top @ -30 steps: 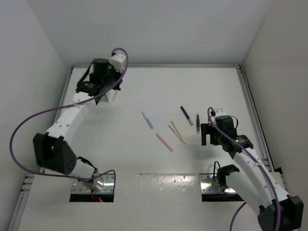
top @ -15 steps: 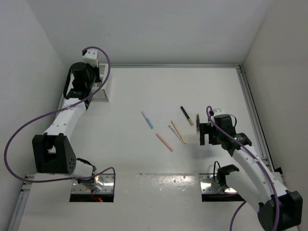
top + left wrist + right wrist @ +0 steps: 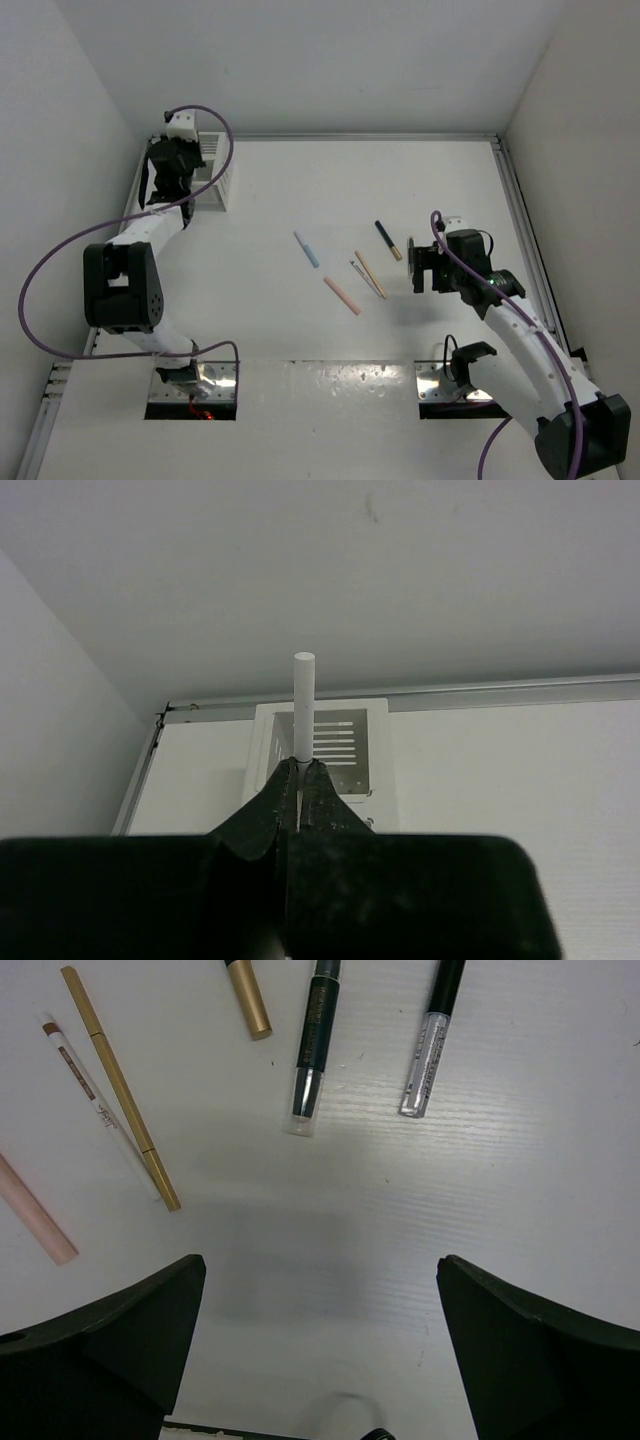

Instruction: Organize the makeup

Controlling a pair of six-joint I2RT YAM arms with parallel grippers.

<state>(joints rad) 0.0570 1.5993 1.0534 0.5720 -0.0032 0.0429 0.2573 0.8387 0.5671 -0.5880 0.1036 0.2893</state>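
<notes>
My left gripper (image 3: 168,172) is at the far left corner, next to the white slatted box (image 3: 217,172). In the left wrist view it (image 3: 301,767) is shut on a white stick (image 3: 303,700) that points up in front of the box (image 3: 345,742). On the table lie a light blue stick (image 3: 306,249), a salmon pink one (image 3: 341,295), a tan one (image 3: 370,273) and a black one with gold (image 3: 388,240). My right gripper (image 3: 418,267) is open and empty, hovering above the table just right of them. Its view (image 3: 320,1265) shows the tan stick (image 3: 120,1085), a thin white pencil (image 3: 95,1095) and two dark sticks (image 3: 310,1050).
A metal rail (image 3: 520,230) runs along the table's right edge and another along the back. White walls close in on the left, back and right. The arm bases and their mounting plates (image 3: 195,385) sit at the near edge.
My left arm has swung left from above the box toward the far left corner, holding the white stick. My right gripper has crept slightly up and left toward the sticks.
</notes>
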